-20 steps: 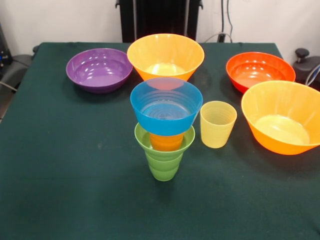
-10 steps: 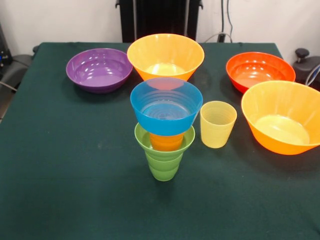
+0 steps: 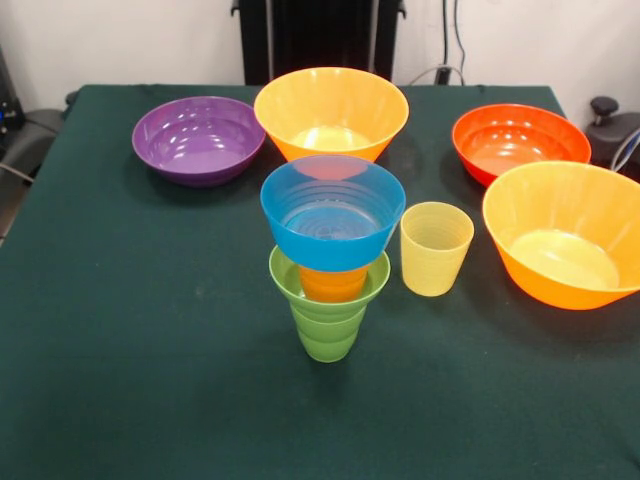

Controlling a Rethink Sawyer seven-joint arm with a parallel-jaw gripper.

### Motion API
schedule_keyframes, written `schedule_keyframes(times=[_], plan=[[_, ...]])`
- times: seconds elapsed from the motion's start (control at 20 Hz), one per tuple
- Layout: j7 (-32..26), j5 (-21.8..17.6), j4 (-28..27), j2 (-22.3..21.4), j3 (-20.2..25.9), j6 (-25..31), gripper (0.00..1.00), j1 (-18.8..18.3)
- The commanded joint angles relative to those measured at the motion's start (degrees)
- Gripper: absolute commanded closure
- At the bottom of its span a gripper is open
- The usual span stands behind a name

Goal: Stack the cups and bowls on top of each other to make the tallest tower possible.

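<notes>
The tower stands at the table's middle: a green ribbed cup [image 3: 326, 330] at the bottom, a small green bowl [image 3: 285, 282] on it, an orange cup [image 3: 332, 284] inside that, and a blue bowl [image 3: 332, 213] on top. A pale yellow cup [image 3: 435, 248] stands upright just right of the tower. A purple bowl [image 3: 199, 139], a big orange bowl [image 3: 331, 112], a red-orange bowl [image 3: 520, 143] and a second big orange bowl [image 3: 566, 245] sit apart on the table. The gripper is not in view.
The robot's black pedestal [image 3: 318, 35] stands at the table's far side. The dark green table [image 3: 140, 330] reaches to the picture's near edge. Dark equipment [image 3: 615, 128] sits off the table's right edge.
</notes>
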Motion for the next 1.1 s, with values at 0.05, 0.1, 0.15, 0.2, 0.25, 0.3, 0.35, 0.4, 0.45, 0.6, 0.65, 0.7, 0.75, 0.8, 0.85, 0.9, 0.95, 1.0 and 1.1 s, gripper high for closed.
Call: schedule_keyframes(times=[0.05,0.1,0.15,0.2,0.25,0.3,0.35,0.4,0.45,0.6,0.65,0.7,0.75,0.8,0.85,0.9,0.95,1.0,1.1], plan=[[-7.89,0.86,1.91,-1.68,1.42,5.31,1.0,3.36],[-7.21,0.99,2.54,-2.0,1.36,4.66,1.0,3.57],[-6.91,0.94,2.77,-2.11,1.25,4.36,1.0,3.75],[-6.34,0.83,2.44,-2.25,0.76,4.42,1.0,4.44],[-6.05,0.83,2.5,-2.36,0.58,4.35,1.0,4.68],[-5.68,0.68,2.15,-2.28,0.12,4.48,1.0,5.19],[-5.5,0.67,2.2,-2.36,-0.02,4.39,1.0,5.37],[-5.05,0.53,2.18,-2.31,-0.38,4.21,1.0,5.8],[-4.8,0.49,2.24,-2.37,-0.56,4.07,1.0,6.02],[-3.55,0.18,2.54,-2.78,-1.42,3.33,1.0,7.01],[-3.3,0.19,2.64,-2.93,-1.59,3.21,1.0,7.23],[-2.73,-0.06,2.7,-3.1,-2.09,2.93,1.0,7.78],[-2.5,-0.01,2.76,-3.25,-2.27,2.92,1.0,7.98],[-1.95,-0.07,2.66,-3.36,-2.67,2.91,1.0,8.53],[-1.75,-0.14,2.68,-3.43,-2.9,2.78,1.0,8.8],[-1.31,-0.75,1.68,-2.83,-3.83,3.18,1.0,9.86],[-1.07,-0.89,1.66,-2.7,-4.12,2.99,1.0,10.2],[-0.56,-0.9,2.35,-3.09,-4.44,2.5,1.0,10.5],[0.14,-1.21,2.92,-3.31,-5.17,1.56,1.0,11.22]])
